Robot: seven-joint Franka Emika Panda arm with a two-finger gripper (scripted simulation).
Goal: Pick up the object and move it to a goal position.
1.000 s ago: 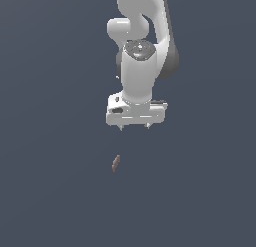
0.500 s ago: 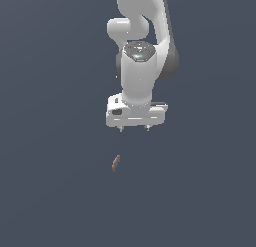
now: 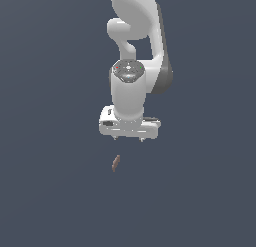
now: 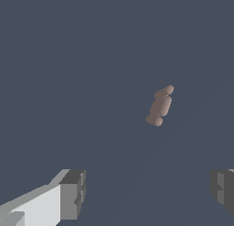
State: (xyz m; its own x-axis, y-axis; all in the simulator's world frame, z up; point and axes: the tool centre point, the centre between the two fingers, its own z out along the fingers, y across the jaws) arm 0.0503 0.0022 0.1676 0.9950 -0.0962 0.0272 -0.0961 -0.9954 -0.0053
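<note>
— Where is the piece to be picked up?

— The tiny, thin, reddish-brown elongated piece [image 3: 115, 163] lies alone on the flat dark slate-blue surface [image 3: 45, 191]. In the exterior view it sits at about seven o'clock from the white two-fingered gripper [image 3: 129, 138], close below it but not touching. Its long axis runs roughly from one o'clock to seven o'clock.

— And through the wrist camera?

— There the same lumpy brown piece [image 4: 160, 106] shows an uneven outline, like a few small beads fused in a row. It lies beyond the dark grey finger pads [image 4: 73, 194], apart from both, and not between them.

— How does the claw stand?

— Spread wide. The two fingers sit far apart in the wrist view, with bare floor in the gap and nothing pinched. In the exterior view only short stubs show under the white hand body.

— How much room around the piece?

— Plenty. The dark surface runs unbroken to every edge of both views. The only thing near is the white arm [image 3: 135, 51], rising straight up at twelve o'clock from the gripper.
</note>
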